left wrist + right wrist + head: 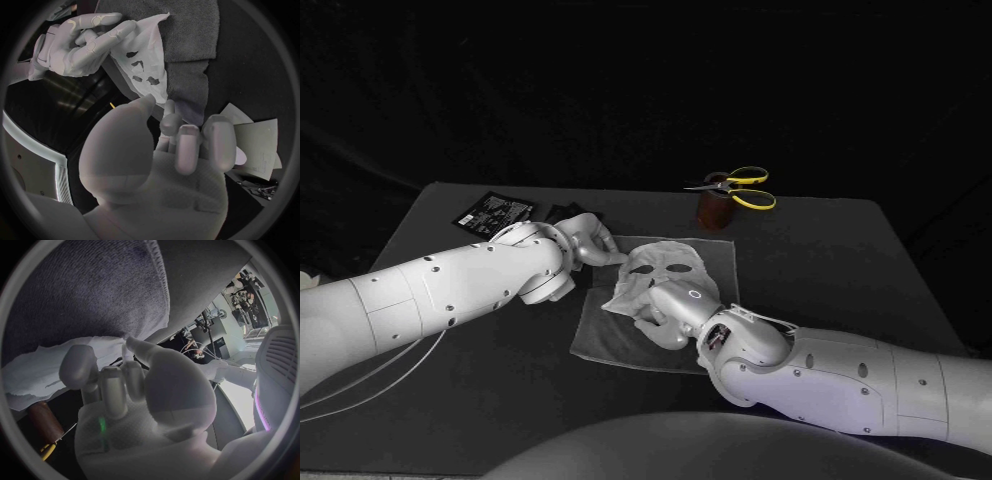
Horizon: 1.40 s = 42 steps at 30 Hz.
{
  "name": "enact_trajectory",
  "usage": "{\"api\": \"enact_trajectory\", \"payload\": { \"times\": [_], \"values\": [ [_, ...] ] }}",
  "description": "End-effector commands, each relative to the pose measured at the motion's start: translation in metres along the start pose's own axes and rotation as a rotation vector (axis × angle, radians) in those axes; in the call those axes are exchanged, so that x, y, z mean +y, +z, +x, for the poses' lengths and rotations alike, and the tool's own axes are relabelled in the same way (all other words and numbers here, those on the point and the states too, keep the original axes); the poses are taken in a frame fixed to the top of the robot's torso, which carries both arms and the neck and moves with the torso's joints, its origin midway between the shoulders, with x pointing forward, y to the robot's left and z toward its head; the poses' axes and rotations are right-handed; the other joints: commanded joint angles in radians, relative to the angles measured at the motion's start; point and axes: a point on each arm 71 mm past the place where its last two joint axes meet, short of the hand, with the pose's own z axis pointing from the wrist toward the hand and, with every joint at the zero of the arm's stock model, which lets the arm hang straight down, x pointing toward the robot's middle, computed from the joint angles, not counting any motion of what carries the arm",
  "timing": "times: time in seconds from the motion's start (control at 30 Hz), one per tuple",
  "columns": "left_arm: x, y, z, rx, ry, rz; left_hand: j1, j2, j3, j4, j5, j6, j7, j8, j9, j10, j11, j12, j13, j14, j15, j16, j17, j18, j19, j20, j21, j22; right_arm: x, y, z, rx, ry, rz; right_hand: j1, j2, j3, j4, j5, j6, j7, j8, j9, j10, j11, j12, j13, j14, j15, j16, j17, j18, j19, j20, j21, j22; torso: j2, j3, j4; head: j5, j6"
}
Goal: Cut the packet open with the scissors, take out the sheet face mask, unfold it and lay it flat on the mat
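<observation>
The right hand (668, 308) is gripping the sheet face mask (664, 266). Its thumb is pressing the white sheet against its curled fingers, so it's closed on the mask, not just touching it. In the left wrist view the sheet is hanging between that hand's fingers with the eye and mouth holes (139, 65) facing the camera.

The left hand (584, 240) is reaching in from the other side. Its thumb (145, 102) and one fingertip are coming together right where the mask tapers to a corner, so it's looking like a light pinch on that edge. The other fingers (217, 140) are sitting loosely curled with nothing in them.

The mask itself is opened out (you can read the face shape in the head view) and it's hanging between the two hands over the far half of the grey mat (610, 340). I can't tell whether any of it is touching the cloth.

Going outward, the black packet (492, 211) is lying flat on the table (848, 270) beyond the left hand, near the far left corner. A smaller dark piece (568, 212) is lying just beside it.

Past the mat's far right corner, the yellow-handled scissors (741, 187) are lying across the top of a brown holder (715, 213), well apart from both hands.
</observation>
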Motion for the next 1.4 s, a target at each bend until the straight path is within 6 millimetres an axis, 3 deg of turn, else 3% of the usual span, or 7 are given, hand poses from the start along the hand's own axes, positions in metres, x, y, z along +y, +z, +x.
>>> {"api": "enact_trajectory", "payload": {
  "times": [0.03,0.2,0.4,0.97,1.4],
  "values": [
    [-0.002,0.002,0.000,0.029,0.028,-0.011,0.013,0.000,-0.019,0.000,-0.001,0.013,0.000,-0.003,0.000,0.010,0.000,0.009,0.011,0.095,-0.009,0.006,0.225,-0.007,0.005,0.001,0.007,0.077,0.000,0.000,-0.001,-0.024,-0.013,0.006,-0.004,-0.004,0.004,-0.003,-0.007,-0.007,0.006,-0.010,-0.005,0.001,0.012,-0.001,0.125,0.080,0.011,0.002,0.155,0.012,-0.002,0.009,-0.005,0.131,-0.001,-0.0006,0.0000,0.000,0.000],
    [-0.001,0.006,0.000,0.033,0.052,-0.027,0.014,0.000,-0.040,0.001,-0.001,0.019,-0.001,-0.004,0.000,0.014,-0.001,0.016,0.022,0.095,-0.010,0.006,0.227,-0.007,0.006,0.000,0.009,0.080,-0.001,0.002,-0.002,-0.051,-0.017,0.017,-0.038,-0.035,-0.024,0.007,-0.009,-0.016,0.015,-0.025,-0.017,-0.001,0.020,-0.004,0.122,0.080,0.019,0.002,0.155,0.012,-0.003,0.015,-0.008,0.130,0.000,-0.0001,0.0001,0.001,0.000],
    [-0.004,0.011,0.001,0.031,0.068,-0.029,0.021,0.005,-0.067,0.001,-0.001,0.027,-0.004,-0.002,0.002,0.019,-0.003,0.026,0.037,0.096,-0.011,0.007,0.230,-0.008,0.006,-0.002,0.012,0.083,-0.001,0.004,-0.002,-0.065,-0.024,0.021,-0.053,-0.053,-0.050,0.015,-0.009,-0.020,0.015,-0.033,-0.024,-0.003,0.022,-0.006,0.119,0.080,0.021,0.002,0.155,0.012,-0.003,0.018,-0.009,0.130,0.001,-0.0014,-0.0014,-0.001,0.000],
    [-0.011,0.019,0.004,0.020,0.069,-0.019,0.036,0.021,-0.093,0.003,-0.001,0.042,-0.010,0.006,0.008,0.031,-0.008,0.042,0.066,0.097,-0.015,0.009,0.232,-0.008,0.006,-0.005,0.013,0.084,0.001,0.011,0.006,-0.044,-0.053,0.032,-0.052,-0.058,-0.074,0.021,-0.009,0.011,0.007,-0.021,-0.024,-0.006,0.016,-0.008,0.117,0.079,0.017,0.001,0.153,0.013,-0.004,0.016,-0.010,0.129,-0.001,0.0003,-0.0001,-0.003,0.000],
    [-0.009,0.026,0.006,0.053,0.094,-0.055,0.074,0.041,-0.094,-0.005,0.000,0.050,-0.017,0.010,0.013,0.034,-0.014,0.048,0.079,0.099,-0.020,0.012,0.241,-0.011,0.011,-0.009,0.023,0.094,0.002,0.013,0.008,-0.053,-0.075,0.035,-0.042,-0.050,-0.094,0.027,-0.009,0.057,-0.009,0.007,-0.019,-0.005,0.003,-0.005,0.117,0.080,0.007,0.003,0.156,0.012,0.000,0.009,-0.003,0.131,0.000,-0.0001,-0.0010,-0.007,0.000]
  ]
}}
